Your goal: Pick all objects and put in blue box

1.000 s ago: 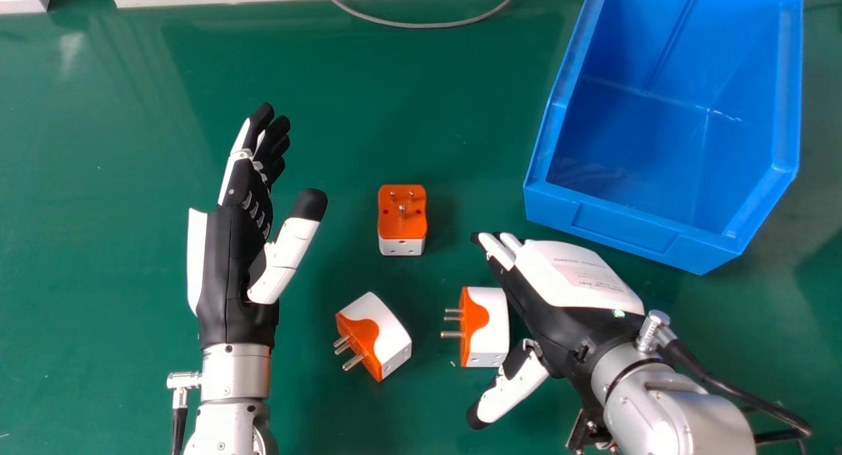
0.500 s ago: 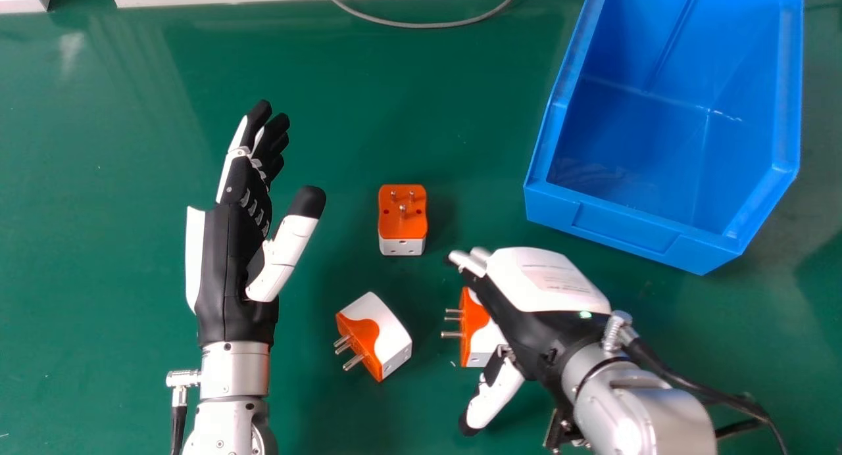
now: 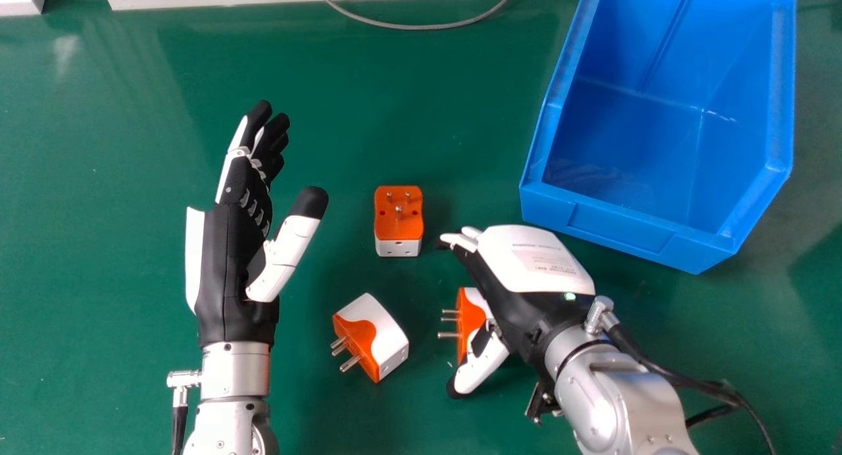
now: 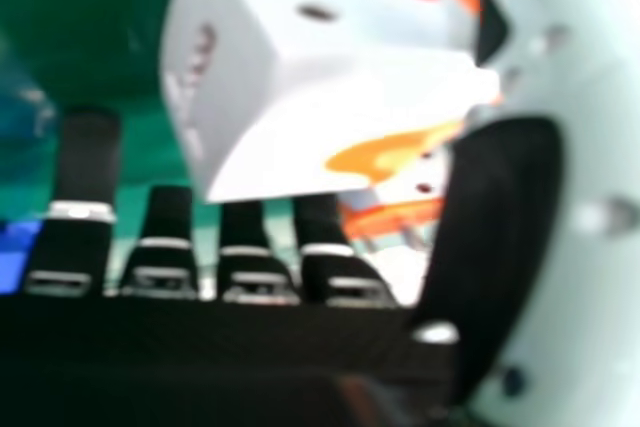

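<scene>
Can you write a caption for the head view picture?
Right hand hovers over one of three orange-and-white plugs; blue box waits.

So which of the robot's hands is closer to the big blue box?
The right hand. It is just on the robot's side of the blue box, near its front wall. The left hand is far over to the box's left.

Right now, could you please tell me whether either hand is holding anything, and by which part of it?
Nothing is held: the left hand is open and empty; the open right hand partly covers a plug adapter without gripping it.
</scene>
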Available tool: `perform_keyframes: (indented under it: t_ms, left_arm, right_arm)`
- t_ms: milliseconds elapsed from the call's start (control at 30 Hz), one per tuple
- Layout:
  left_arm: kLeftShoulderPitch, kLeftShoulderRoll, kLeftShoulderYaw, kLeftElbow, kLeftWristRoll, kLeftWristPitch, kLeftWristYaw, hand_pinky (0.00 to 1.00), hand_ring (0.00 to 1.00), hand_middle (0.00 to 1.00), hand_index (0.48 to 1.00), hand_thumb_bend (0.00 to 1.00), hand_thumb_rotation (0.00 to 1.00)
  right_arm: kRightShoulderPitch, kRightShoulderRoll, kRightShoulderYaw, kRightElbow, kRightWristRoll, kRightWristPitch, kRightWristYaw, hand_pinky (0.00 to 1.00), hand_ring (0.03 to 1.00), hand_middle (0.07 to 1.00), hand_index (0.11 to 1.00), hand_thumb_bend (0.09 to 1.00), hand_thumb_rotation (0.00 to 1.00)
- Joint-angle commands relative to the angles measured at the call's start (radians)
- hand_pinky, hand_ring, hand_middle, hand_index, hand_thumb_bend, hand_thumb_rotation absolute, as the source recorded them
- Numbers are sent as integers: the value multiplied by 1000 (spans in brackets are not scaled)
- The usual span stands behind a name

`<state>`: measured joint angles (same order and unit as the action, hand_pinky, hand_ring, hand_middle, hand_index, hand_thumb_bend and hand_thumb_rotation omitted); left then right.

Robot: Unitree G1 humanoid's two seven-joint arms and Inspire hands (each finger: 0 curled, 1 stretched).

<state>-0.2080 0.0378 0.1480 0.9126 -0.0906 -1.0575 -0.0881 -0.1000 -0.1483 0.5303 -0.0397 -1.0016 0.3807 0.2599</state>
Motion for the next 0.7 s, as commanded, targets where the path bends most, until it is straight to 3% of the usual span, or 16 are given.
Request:
perform_keyframes:
  t_ms: [0, 100, 267, 500, 667]
  left_arm:
    - [-15, -4, 4, 0, 0, -26, -3, 944, 912, 900, 902, 940, 661]
    - [-17, -4, 5, 8, -7, -32, -13, 943, 912, 901, 902, 937, 661]
    - [-14, -2, 6, 7, -3, -34, -11, 951, 913, 903, 899, 932, 663]
    - [-9, -7, 7, 6, -16, -35, -25, 952, 918, 907, 901, 932, 666]
    - [-6, -6, 8, 1, -11, -31, -23, 953, 918, 908, 908, 939, 664]
  right_arm:
    - [13, 1, 8, 38, 29, 2, 8, 632, 919, 939, 866, 812, 0]
    - [2, -3, 13, 59, 33, 10, 4, 625, 914, 941, 866, 791, 0]
    - [-5, -3, 21, 63, 33, 54, 46, 611, 913, 947, 868, 785, 0]
    - [-31, -9, 52, 49, 8, 164, 166, 624, 943, 970, 842, 758, 0]
    - [-36, -8, 67, 41, -8, 199, 194, 645, 965, 985, 851, 762, 0]
